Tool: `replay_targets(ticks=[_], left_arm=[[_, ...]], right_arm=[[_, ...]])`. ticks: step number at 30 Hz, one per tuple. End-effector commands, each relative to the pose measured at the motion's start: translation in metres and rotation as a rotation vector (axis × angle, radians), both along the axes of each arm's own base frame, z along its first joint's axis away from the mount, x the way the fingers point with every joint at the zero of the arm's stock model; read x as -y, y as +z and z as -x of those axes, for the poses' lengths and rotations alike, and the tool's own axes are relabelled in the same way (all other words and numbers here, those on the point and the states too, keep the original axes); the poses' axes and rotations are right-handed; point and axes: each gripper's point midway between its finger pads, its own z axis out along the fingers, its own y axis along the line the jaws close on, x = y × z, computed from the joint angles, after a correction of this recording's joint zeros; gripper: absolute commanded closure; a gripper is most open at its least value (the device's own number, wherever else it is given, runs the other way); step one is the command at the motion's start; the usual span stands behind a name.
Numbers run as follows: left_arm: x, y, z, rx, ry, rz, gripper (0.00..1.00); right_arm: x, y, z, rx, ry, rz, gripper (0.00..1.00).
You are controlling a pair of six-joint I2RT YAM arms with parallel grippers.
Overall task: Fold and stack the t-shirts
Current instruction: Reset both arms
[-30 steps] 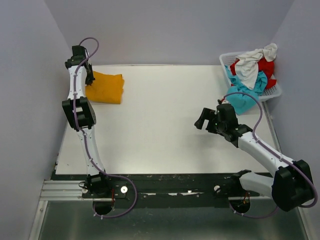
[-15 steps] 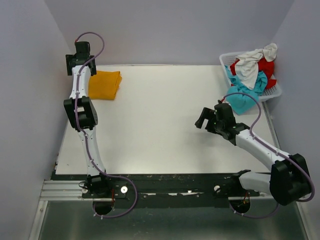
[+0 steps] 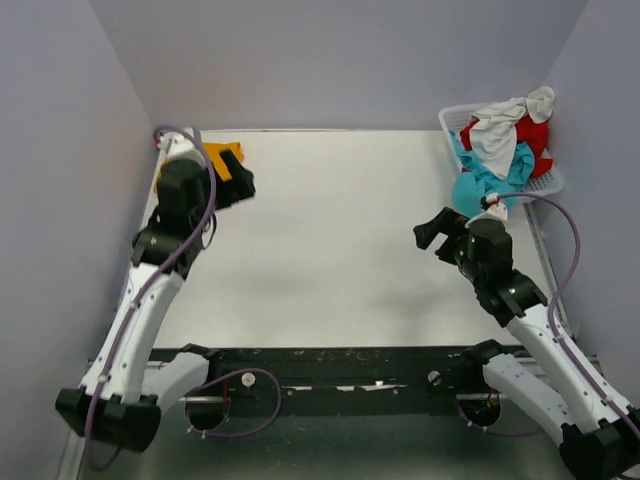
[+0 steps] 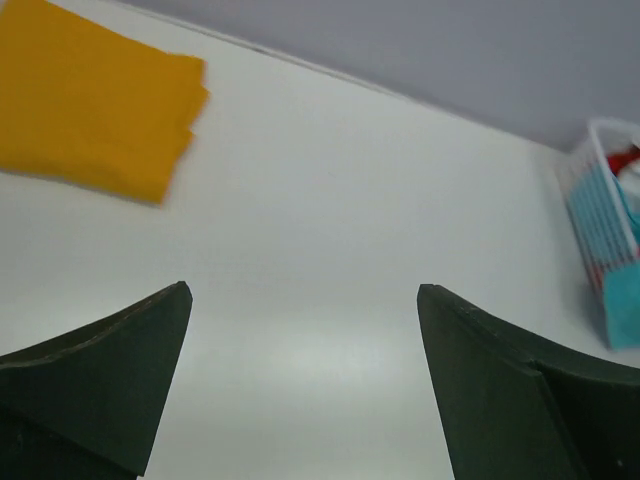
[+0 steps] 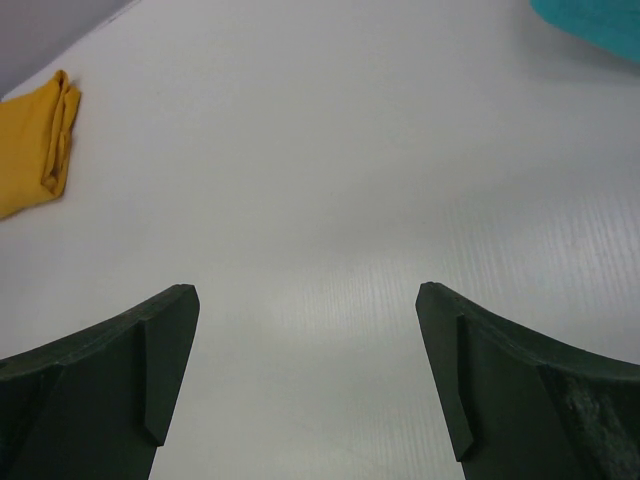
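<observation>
Gaping wide above white table (image 3: 350,250), lilac walls (image 3: 350,60) around: left pincer (image 4: 305,290) and right pincer (image 5: 305,290).

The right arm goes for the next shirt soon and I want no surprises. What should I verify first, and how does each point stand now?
1. Left fingers open, empty: ok.
2. Right fingers open, empty: ok.
3. Orange shirt folded, flat on the table, apart from both arms' fingers: ok.
4. Turquoise shirt hanging over the basket rim, exposed for a grasp: ok.
5. Turquoise shirt free of the white shirt and red shirt piled above it: cannot tell.
6. All shirts folded and stacked: not ok, three are in the basket.
</observation>
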Motion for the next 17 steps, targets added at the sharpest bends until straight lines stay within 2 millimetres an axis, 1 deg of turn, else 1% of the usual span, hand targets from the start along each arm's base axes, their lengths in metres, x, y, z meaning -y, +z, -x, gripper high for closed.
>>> replay_targets(ticks=[1,2,3,4,5,7,9,10,11,15,17], left_arm=[[0.089,-0.100,0.079,-0.128,-0.231,0.180,0.02],[0.094,-0.118,0.095,-0.151,-0.253,0.192,0.02],[0.099,-0.128,0.108,-0.157,-0.275,0.178,0.02],[0.095,-0.140,0.119,-0.175,-0.262,0.150,0.01],[0.090,-0.153,0.131,-0.214,-0.251,0.119,0.01],[0.075,-0.171,0.150,-0.283,-0.213,0.065,0.02],[0.056,-0.180,0.164,-0.317,-0.137,0.029,0.01],[0.049,-0.181,0.168,-0.297,-0.096,0.028,0.02],[0.050,-0.181,0.168,-0.274,-0.105,0.027,0.02],[0.067,-0.167,0.168,-0.182,-0.211,0.086,0.01],[0.069,-0.162,0.168,-0.158,-0.226,0.094,0.01]], right_arm=[[0.028,-0.024,0.025,-0.031,-0.076,0.071,0.00],[0.032,-0.023,0.027,-0.014,-0.093,0.068,0.00],[0.035,-0.024,0.028,0.004,-0.107,0.066,0.00],[0.037,-0.025,0.029,0.017,-0.120,0.056,0.00],[0.037,-0.024,0.030,0.034,-0.120,0.046,0.00],[0.038,-0.025,0.032,0.059,-0.118,0.039,0.00],[0.041,-0.028,0.032,0.075,-0.130,0.038,0.00],[0.042,-0.030,0.033,0.078,-0.137,0.037,0.00],[0.043,-0.030,0.033,0.087,-0.145,0.034,0.00],[0.045,-0.027,0.035,0.113,-0.146,0.033,0.00],[0.045,-0.024,0.035,0.112,-0.157,0.017,0.00]])
